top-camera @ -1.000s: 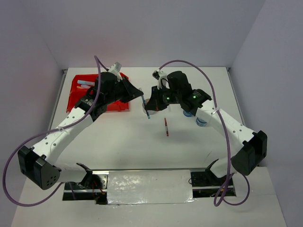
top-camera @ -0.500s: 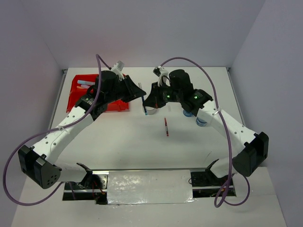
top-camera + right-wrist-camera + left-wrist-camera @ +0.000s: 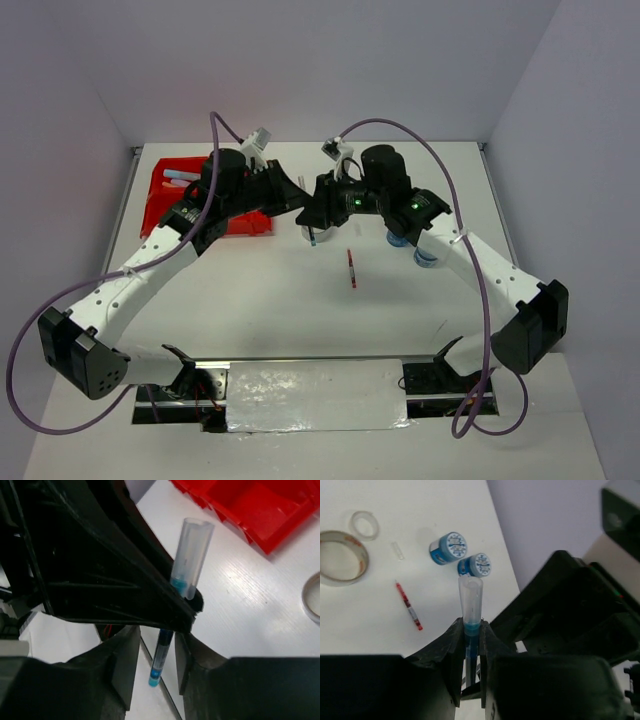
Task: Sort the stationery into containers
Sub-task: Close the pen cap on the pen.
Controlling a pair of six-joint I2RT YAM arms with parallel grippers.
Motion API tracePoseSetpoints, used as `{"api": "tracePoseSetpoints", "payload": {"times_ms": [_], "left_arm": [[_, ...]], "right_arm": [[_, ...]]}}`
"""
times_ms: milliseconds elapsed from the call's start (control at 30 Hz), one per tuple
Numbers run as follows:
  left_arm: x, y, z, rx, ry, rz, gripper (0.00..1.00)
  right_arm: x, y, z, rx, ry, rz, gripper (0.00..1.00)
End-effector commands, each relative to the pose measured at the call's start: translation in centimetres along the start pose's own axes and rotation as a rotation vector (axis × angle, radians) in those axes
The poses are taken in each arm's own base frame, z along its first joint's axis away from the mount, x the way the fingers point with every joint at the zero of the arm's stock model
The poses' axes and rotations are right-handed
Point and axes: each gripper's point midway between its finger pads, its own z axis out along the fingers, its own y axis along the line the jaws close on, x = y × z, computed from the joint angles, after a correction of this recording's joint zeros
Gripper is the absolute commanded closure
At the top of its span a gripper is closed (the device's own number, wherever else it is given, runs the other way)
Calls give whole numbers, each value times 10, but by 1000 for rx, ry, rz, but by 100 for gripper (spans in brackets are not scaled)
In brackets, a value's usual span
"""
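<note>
A white table (image 3: 250, 300) sits between lilac walls (image 3: 330, 60), shiny sheet (image 3: 315, 395) at near edge

Layout off the bin block (image 3: 165, 203).
Capped pen (image 3: 313, 238) to its right; loose pen (image 3: 351, 268) further right and nearer; two tubs (image 3: 425, 257) rightmost, side by side.

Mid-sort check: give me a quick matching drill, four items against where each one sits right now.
Things
1. blue pen
2. red pen
3. blue-white tubs
4. red bin

Places
A. at the far left of the table
B. clamped upright in the left claw
C. lying loose on the table, near its middle
D. side by side on the table, next to the right arm

Pairs: 1-B, 2-C, 3-D, 4-A
</note>
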Motion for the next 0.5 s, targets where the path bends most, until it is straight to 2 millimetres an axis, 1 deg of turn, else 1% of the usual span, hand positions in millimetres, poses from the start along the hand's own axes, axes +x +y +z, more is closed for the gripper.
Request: {"api": "tracePoseSetpoints", "payload": {"times_ms": [0,67,100,167,200,267,300,333,400,467], "left_arm": [[-10,-69,-27,281,-22,151,100],[-8,-78,-33,335,-16,185,100],[-10,-84,-36,361,-30,198,100],[-8,-87,-38,391,-22,198,100],[-10,-92,-42,412,-37,206,100],[-6,-89,-42,409,-31,190,100],[-10,-94,-44,428,-49,201,100],[-10,-95,-45,432,-51,205,100],[-10,-95,-45,434,-46,213,100],[-10,-97,-48,441,-53,227,99]], "right_arm": [[-30,36,-13,-157,-110,-112,57],[-29,38,-14,-166,-108,-112,57],[-30,39,-14,-169,-110,-112,57],[-31,41,-15,-180,-116,-113,63],[-33,42,-15,-184,-121,-116,66],[-33,44,-16,-191,-121,-117,75],[-34,45,-17,-192,-127,-120,82],[-34,45,-19,-191,-133,-120,93],[-35,46,-22,-188,-148,-126,100],[-35,47,-25,-180,-162,-129,100]]}}
